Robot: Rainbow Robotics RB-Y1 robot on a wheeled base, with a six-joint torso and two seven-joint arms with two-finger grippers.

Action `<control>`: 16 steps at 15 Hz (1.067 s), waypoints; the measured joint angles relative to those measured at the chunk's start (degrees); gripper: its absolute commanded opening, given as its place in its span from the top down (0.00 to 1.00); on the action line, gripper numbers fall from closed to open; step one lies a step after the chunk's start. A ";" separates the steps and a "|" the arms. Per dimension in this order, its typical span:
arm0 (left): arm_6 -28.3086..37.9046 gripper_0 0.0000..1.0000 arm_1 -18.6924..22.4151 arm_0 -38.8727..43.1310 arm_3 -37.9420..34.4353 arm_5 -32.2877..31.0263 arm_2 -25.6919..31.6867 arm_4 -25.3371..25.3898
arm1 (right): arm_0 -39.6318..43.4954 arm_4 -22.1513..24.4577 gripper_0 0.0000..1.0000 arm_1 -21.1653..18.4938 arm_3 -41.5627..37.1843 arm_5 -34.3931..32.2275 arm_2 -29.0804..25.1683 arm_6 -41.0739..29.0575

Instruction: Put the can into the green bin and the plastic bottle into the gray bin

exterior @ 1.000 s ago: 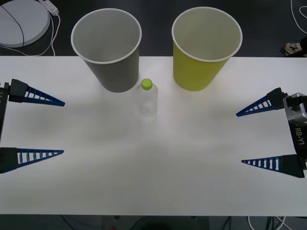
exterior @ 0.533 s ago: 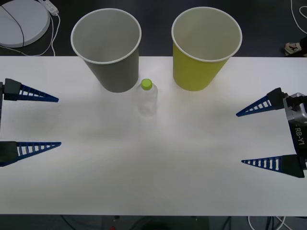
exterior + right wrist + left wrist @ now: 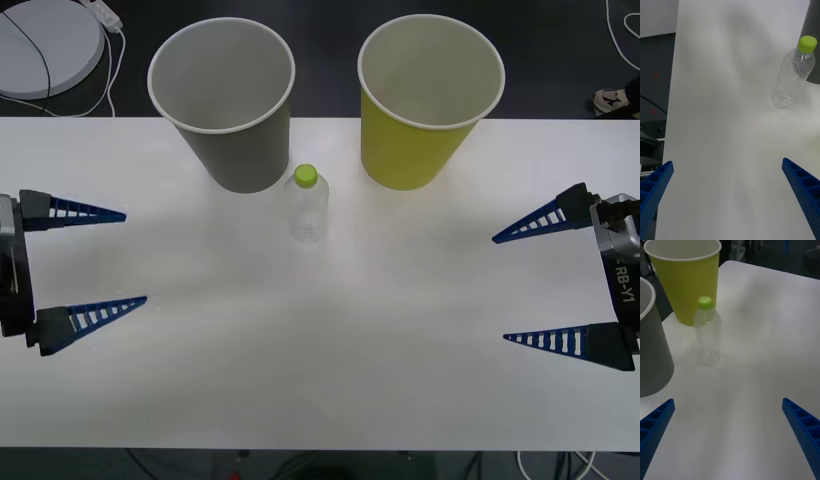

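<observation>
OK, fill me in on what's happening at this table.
Nothing is being held. The plastic bottle stands upright on the white table, just in front of the gap between the gray bin and the green bin, nearer the gray one. The left gripper hovers open at the table's left side, angled toward the bottle. The right gripper waits open at the right side.

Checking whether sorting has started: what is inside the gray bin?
Nothing can be seen inside the gray bin: its pale inner wall is bare down to the visible bottom. The plastic bottle stands upright on the table beside it.
</observation>
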 measured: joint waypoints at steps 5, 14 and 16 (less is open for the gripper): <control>-1.10 0.00 -2.54 0.32 0.23 8.29 -5.26 -0.44 | 0.00 0.00 0.00 0.00 0.00 0.00 0.00 0.00; -0.78 0.00 -5.80 -3.93 0.25 22.27 -16.84 -6.52 | 0.00 0.00 0.00 0.00 0.00 0.00 0.00 0.00; -0.51 0.00 -6.65 -4.81 0.32 24.75 -19.00 -7.08 | 0.00 0.00 0.00 0.00 0.00 0.00 0.00 0.00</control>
